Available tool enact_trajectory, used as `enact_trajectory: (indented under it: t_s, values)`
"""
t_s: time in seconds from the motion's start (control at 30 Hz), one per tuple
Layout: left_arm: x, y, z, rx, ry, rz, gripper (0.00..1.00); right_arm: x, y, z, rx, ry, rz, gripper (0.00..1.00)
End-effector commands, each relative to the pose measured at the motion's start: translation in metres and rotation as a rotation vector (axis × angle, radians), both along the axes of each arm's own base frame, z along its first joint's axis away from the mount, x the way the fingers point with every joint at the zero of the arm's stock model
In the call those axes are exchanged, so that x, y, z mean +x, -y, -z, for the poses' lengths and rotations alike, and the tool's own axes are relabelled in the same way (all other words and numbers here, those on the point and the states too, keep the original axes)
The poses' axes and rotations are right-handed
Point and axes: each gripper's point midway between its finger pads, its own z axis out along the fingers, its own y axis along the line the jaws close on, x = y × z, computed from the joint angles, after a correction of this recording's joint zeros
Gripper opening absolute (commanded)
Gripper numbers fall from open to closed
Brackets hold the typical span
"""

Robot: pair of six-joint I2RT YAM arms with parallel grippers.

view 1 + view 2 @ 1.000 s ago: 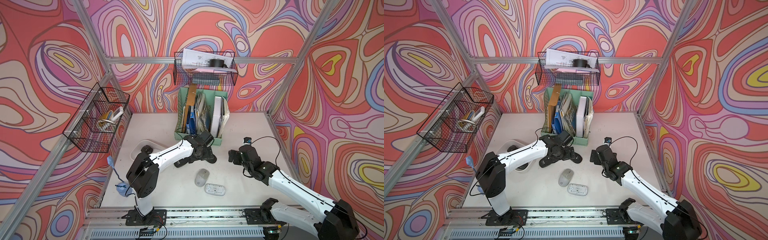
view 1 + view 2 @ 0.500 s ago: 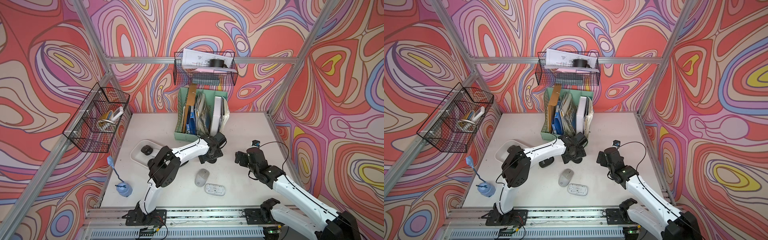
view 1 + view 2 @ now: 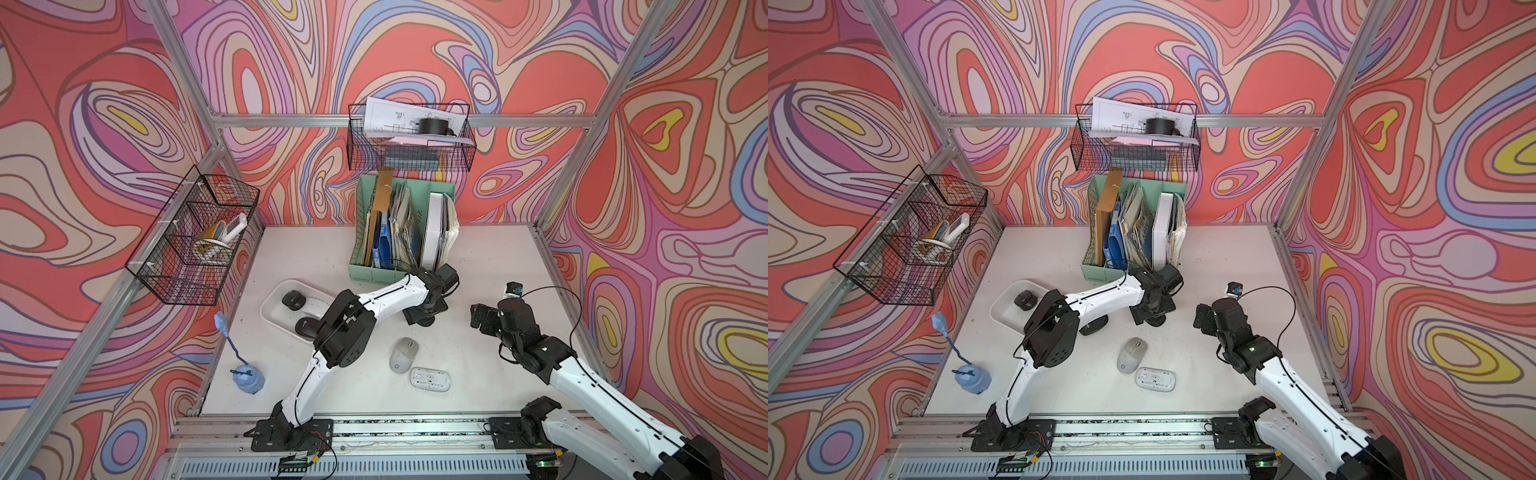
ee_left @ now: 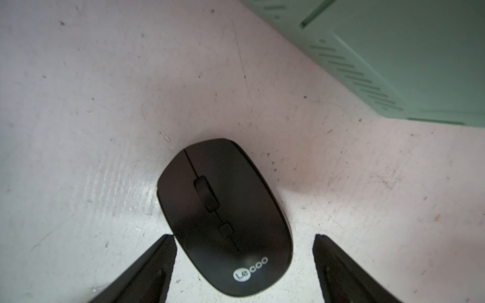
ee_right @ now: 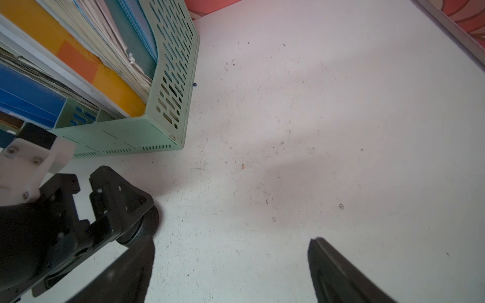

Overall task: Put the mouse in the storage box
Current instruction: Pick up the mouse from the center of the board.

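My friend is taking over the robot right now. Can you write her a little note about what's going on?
Left gripper: open, straddling the black oval computer mouse on the table by the mint-green file organizer; not gripped yet.
Right gripper: open, empty.
Done: shallow white plastic storage box holds two other black mice.
To do: grab this one, box it; grey mouse and white mouse wait on the table.

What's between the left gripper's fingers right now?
A black mouse, lying on the table, its rear end between the left gripper's fingers. One finger is close to its side, the other clearly apart. The left wrist view shows it.
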Motion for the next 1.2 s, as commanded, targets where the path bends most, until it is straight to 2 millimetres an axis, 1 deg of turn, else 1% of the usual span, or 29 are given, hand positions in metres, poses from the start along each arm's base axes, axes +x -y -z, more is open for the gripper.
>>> enact_trajectory:
  t_s: [0.0,0.2,0.3,0.37,0.5,0.7,0.73,0.8,0.87,0.93,1.0,1.07,1.17]
  values:
    - [-0.006,-0.010,0.013,0.078,-0.034,-0.006,0.84,-0.001,0.000,0.000,0.015,0.008,0.000,0.93]
    - [-0.010,-0.012,0.023,0.094,-0.061,0.002,0.81,0.000,-0.001,-0.001,0.017,0.011,-0.001,0.93]
    - [-0.010,-0.011,0.027,0.096,-0.067,0.008,0.78,0.000,-0.001,-0.001,0.019,0.012,-0.004,0.92]
    - [-0.011,-0.011,0.029,0.095,-0.076,0.012,0.72,0.000,-0.001,-0.001,0.017,0.012,-0.002,0.93]
    - [-0.011,-0.016,0.023,0.107,-0.054,0.014,0.66,-0.001,-0.001,-0.001,0.018,0.011,-0.006,0.92]
    - [-0.012,-0.028,0.004,0.112,-0.003,0.041,0.63,0.000,-0.003,0.000,0.020,-0.002,-0.013,0.92]
    - [-0.014,-0.027,0.000,0.075,-0.001,0.047,0.63,0.000,-0.004,-0.001,0.022,0.002,-0.014,0.92]
    - [-0.018,-0.027,-0.015,0.014,0.034,0.056,0.63,0.000,-0.004,-0.001,0.023,0.002,-0.015,0.92]
    - [-0.020,-0.035,-0.035,0.001,0.084,0.066,0.63,0.000,-0.005,-0.002,0.028,-0.002,-0.019,0.92]
    - [-0.021,-0.047,-0.053,0.021,0.126,0.081,0.63,0.000,-0.008,-0.001,0.036,-0.005,-0.030,0.92]
    - [-0.024,-0.058,-0.067,0.033,0.149,0.093,0.63,0.000,-0.009,0.003,0.039,-0.013,-0.031,0.92]
    - [-0.028,-0.070,-0.075,0.036,0.156,0.086,0.63,0.000,-0.010,0.006,0.041,-0.025,-0.036,0.92]
    - [-0.034,-0.090,-0.083,0.014,0.164,0.057,0.63,0.001,-0.015,0.006,0.051,-0.036,-0.055,0.91]
